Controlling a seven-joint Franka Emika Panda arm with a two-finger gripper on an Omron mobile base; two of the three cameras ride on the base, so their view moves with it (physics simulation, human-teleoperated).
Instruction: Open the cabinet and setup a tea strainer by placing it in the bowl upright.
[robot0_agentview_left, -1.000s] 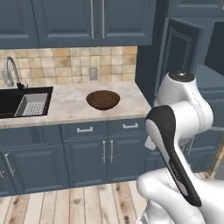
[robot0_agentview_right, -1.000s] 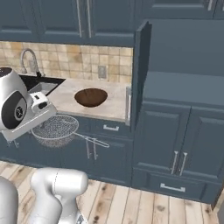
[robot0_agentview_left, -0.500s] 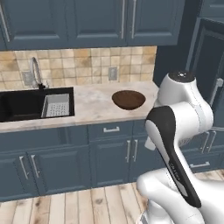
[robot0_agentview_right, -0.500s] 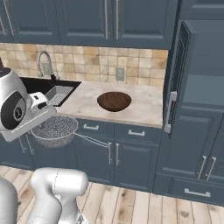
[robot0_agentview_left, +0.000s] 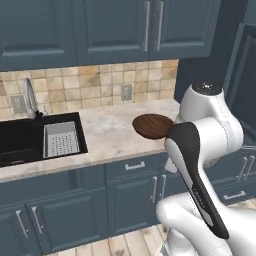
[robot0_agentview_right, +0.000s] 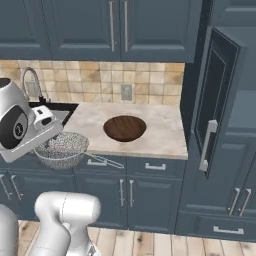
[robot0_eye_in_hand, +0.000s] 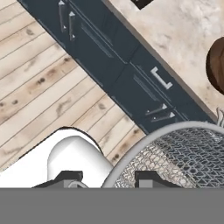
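On the marble counter (robot0_agentview_right: 160, 135) the bowl (robot0_agentview_right: 125, 128) waits, while the gripper (robot0_eye_in_hand: 107, 177) pinches the rim of the tea strainer (robot0_agentview_right: 62, 148) out over the floor, a light, springy mesh best held by that stiff rim.

Silver mesh tea strainer (robot0_agentview_right: 62, 148), brown bowl (robot0_agentview_right: 125, 128)

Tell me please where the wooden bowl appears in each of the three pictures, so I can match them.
Left base view: the wooden bowl sits right of centre on the counter, partly behind the arm.
Right base view: it sits at the centre, on the counter right of the tea strainer.
Hand view: only its dark edge shows at the right border.
Shared landmark: the marble countertop under the bowl.
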